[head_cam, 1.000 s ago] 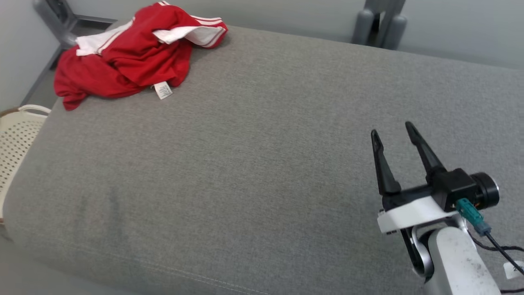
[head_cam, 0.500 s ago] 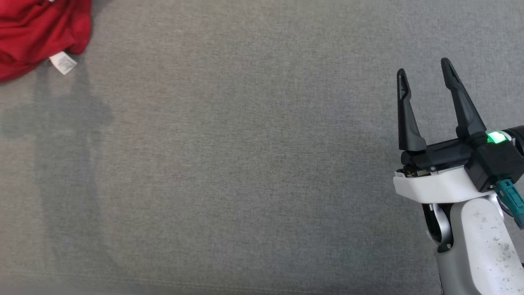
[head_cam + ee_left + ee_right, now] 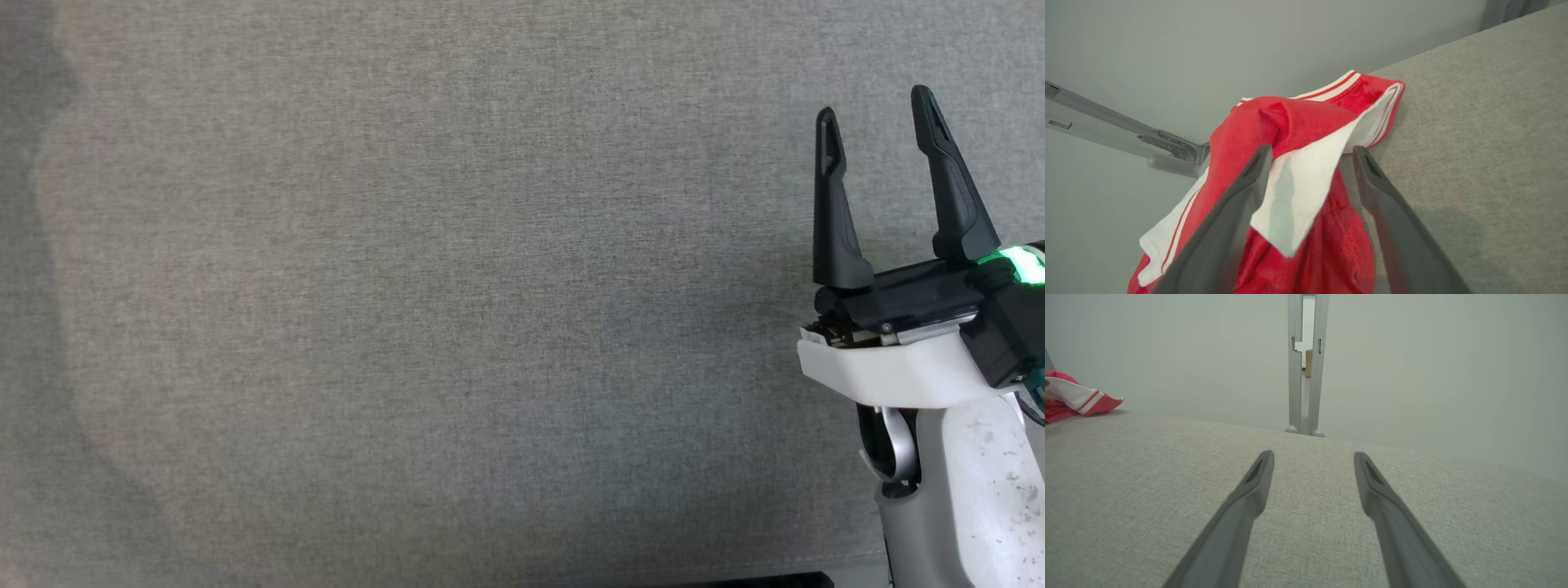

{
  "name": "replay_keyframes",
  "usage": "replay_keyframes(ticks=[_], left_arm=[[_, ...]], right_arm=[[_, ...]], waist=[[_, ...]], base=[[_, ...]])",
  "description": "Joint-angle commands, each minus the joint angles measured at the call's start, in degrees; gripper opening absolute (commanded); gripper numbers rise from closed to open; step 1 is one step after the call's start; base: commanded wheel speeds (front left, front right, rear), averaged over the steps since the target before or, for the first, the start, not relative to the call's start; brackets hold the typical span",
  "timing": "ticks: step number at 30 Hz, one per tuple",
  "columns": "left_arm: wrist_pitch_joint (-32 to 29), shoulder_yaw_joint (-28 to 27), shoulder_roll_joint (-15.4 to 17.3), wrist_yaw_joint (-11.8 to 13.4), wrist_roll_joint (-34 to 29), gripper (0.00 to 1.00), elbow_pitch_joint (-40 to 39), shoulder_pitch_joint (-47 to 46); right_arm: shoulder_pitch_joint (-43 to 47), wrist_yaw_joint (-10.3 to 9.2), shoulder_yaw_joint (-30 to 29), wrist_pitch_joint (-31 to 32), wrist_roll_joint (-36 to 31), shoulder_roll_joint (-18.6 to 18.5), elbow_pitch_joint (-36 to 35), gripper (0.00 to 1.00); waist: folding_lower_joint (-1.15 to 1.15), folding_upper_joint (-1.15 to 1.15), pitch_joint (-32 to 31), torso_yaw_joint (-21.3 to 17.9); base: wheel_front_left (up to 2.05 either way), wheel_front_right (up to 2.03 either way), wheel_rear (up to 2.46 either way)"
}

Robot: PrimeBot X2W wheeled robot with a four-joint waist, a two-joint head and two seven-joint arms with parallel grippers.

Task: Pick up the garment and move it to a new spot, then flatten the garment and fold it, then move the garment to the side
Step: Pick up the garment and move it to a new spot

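Garment [image 3: 1298, 122]: red top with white panels and red-and-white striped trim, lying crumpled in a loose heap at the far edge of the grey cushion [image 3: 408, 286], close to the pale wall; in the right wrist view one striped corner [image 3: 1086, 401] shows at far left, well apart from that arm.

Left claw [image 3: 1312, 150]: fingers spread, nothing between them; a white flap of the garment sits between them as that camera sees it; whether they touch cloth, cannot tell. Right claw [image 3: 875, 103]: fingers spread, empty, above bare cushion.

Handling, judged: light, thin, limp; the red cloth has a fine mesh look, probably slick sportswear; it will sag and unroll when lifted, so a pinch on one layer may trail the rest. Best hold looks to be the raised fold at the top of the heap or the banded hem, where doubled cloth gives the fingers some thickness.

Materials: cushion is coarse woven upholstery, matt, flat, some grip on cloth; claw fingers dark, smooth, long and tapered; grey metal bracket [image 3: 1167, 147] beyond the heap.
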State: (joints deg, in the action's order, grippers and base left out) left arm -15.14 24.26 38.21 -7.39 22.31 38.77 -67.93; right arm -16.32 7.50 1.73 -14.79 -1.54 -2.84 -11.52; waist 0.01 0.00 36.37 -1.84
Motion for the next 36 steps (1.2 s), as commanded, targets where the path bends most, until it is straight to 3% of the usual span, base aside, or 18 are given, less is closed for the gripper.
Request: replay_keyframes(ticks=[1, 7, 9, 11, 12, 26, 31, 36], left_arm=[[0.6, 0.1, 1.7, 0.4, -1.3, 1.0, 1.0, -1.8], [0.5, 0.2, 2.4, 3.1, -3.1, 1.0, 5.7, -4.1], [1.5, -0.2, 2.0, 4.0, -2.7, 0.38, 6.8, -4.7], [3.0, 0.2, 1.8, 4.6, -3.6, 0.04, 7.2, -5.3], [3.5, 0.5, 1.7, 4.6, -3.7, 0.0, 7.6, -5.4], [9.4, 2.5, 0.2, 3.4, -4.4, 0.0, 8.8, -9.0], [11.0, 3.1, -2.4, 2.8, -3.6, 0.0, 7.3, -10.9], [11.6, 5.6, -7.2, 2.0, -3.7, 0.0, 4.2, -12.7]], right_arm=[[-1.0, -0.02, 0.3, -0.4, 0.4, -0.1, -0.5, 1.0], [-1.3, -0.02, 0.9, -0.4, 1.0, -0.1, -0.4, 1.0], [-1.6, -0.02, 0.8, -0.4, 1.3, -0.1, -0.4, 1.0], [-1.8, -0.02, 0.7, -0.5, 1.5, -0.1, -0.4, 1.0], [-1.8, -0.02, 0.6, -0.5, 1.5, -0.1, -0.3, 1.0], [-1.1, -0.02, 0.0, -0.4, 3.8, -0.1, 3.0, 1.0], [0.4, -0.02, -0.9, -0.4, 6.1, -0.1, 5.7, 1.0], [2.8, -0.02, -2.2, -0.4, 7.7, -0.1, 8.4, 1.0]], waist=[[-0.01, 0.0, 2.6, -2.7], [-0.01, 0.0, 3.6, -3.6], [-0.01, 0.0, 3.8, -3.8], [-0.01, 0.0, 3.8, -3.9], [-0.01, 0.0, 3.6, -3.9], [-0.01, 0.0, -5.8, -4.2], [-0.01, 0.0, -11.9, -4.5], [-0.01, 0.0, -18.0, -4.9]], base=[[0.0, 0.0, 0.0], [0.0, 0.0, 0.0], [0.0, 0.0, 0.0], [0.0, 0.0, 0.0], [0.0, 0.0, 0.0], [0.0, 0.0, 0.0], [0.0, 0.0, 0.0], [0.0, 0.0, 0.0]])
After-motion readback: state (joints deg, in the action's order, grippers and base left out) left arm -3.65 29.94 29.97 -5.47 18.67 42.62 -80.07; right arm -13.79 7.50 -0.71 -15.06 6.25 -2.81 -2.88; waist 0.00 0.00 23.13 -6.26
